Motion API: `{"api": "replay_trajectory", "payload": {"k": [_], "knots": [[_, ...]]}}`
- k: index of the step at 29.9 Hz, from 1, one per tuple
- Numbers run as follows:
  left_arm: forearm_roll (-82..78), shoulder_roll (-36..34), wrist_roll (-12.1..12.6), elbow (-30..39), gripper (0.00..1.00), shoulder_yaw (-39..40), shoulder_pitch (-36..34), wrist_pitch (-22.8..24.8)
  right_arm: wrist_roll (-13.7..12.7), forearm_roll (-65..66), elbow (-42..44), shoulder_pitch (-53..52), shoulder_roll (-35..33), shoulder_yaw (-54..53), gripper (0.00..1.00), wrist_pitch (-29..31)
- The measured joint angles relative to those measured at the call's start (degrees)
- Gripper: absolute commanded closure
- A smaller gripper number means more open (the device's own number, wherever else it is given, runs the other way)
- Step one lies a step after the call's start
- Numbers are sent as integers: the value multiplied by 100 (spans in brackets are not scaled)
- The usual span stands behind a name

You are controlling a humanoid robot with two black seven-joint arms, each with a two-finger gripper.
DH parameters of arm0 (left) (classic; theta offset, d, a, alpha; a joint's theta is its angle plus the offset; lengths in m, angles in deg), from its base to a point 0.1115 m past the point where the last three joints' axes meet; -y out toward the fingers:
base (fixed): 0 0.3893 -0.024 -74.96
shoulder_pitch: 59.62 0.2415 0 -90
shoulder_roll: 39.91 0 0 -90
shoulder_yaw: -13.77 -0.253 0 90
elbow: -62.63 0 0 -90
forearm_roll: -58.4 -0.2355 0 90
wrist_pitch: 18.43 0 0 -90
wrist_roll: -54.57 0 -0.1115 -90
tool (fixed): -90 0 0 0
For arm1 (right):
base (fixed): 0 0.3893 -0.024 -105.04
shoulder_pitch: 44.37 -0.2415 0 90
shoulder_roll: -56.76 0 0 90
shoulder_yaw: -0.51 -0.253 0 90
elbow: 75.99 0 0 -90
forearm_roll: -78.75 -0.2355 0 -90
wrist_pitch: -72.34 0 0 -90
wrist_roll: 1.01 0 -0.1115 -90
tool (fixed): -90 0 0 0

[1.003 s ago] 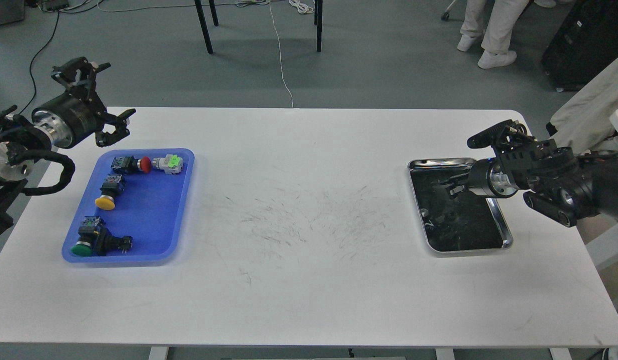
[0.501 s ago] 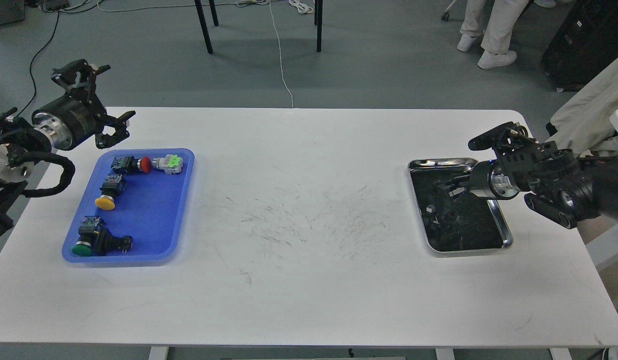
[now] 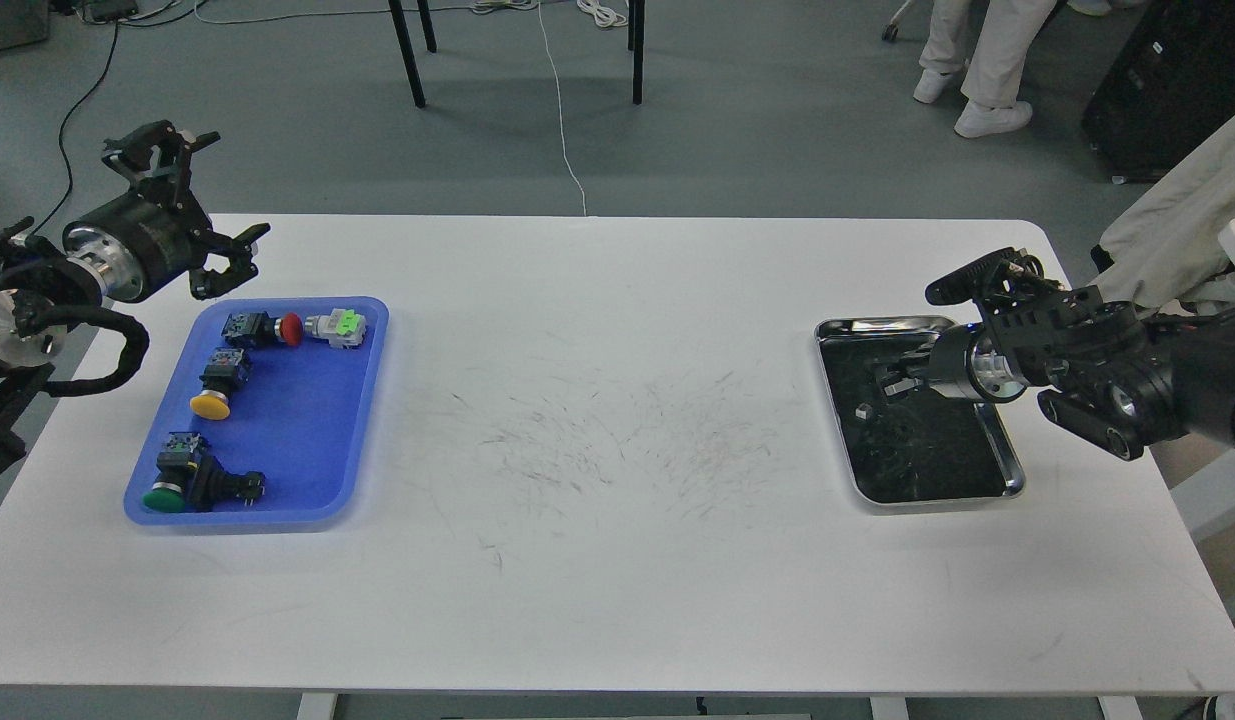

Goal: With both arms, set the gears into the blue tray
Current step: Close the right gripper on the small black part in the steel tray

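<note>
The steel tray (image 3: 1012,470) is the landmark here: the gears (image 3: 892,440) lie inside it as small dark shapes, hard to pick out against its dark, reflective floor. The right gripper (image 3: 892,380) hangs over the tray's far half, fingertips pointing toward the table's middle, so the gears sit just below and slightly nearer the camera than those tips. Whether its fingers are parted or closed on anything I cannot tell; they show small and dark. The right arm is plainly the nearer one. The left gripper (image 3: 192,215), fingers spread wide and empty, hovers well away from the steel tray, just beyond the far left corner of the blue tray (image 3: 307,440), which holds only push-button switches (image 3: 217,390)
</note>
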Motion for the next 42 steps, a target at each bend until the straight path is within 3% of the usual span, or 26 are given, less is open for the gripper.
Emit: {"api": "replay_trajectory", "payload": {"k": [2,7,14,28,33,37,42], "knots": [[0,0,0,0,1,0,0,-1,18,0,-2,-1,6,0,92,0],[0,0,0,0,1,0,6,-6,9,-4,68,-17,53,-8,45,4],[0,0,0,0,1,0,6,-8,-14,-50,113,-148,64,-79,36,0],[0,-9,0,-1,1,36,41,26,-37,-70,804,225,310,-189,38,-52],[0,-9,0,-1,1,35,41,35,-4,-72,903,331,437,-234,43,-99],[-1,-9,6,-1,1,29,41,35,25,-73,903,364,451,-236,54,-100],[-1,-9,6,-1,1,26,41,34,87,-72,880,395,452,-196,56,-78]]}}
